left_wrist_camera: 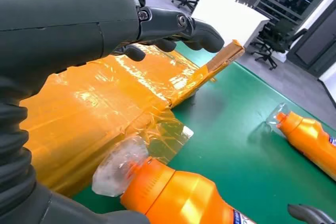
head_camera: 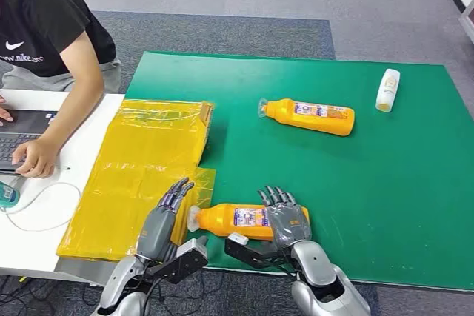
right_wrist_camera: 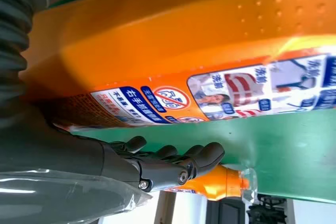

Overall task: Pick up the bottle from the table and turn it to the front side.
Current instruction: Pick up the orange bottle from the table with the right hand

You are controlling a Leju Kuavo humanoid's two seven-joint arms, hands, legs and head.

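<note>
Green mat (head_camera: 391,205), orange bottle (head_camera: 235,218) under loosely spread, not visibly gripping right hand (head_camera: 285,216).

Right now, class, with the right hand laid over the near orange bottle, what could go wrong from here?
1. The right hand covers only the base end of the near bottle; lifted there, the cap end may droop or slip.
2. The yellow plastic bag lies at its cap; turning could snag it.
3. The left hand hovers close and could knock the cap.

Office, carpet floor (head_camera: 358,5), swivel chairs (left_wrist_camera: 273,51), laptop (head_camera: 22,127)
</note>
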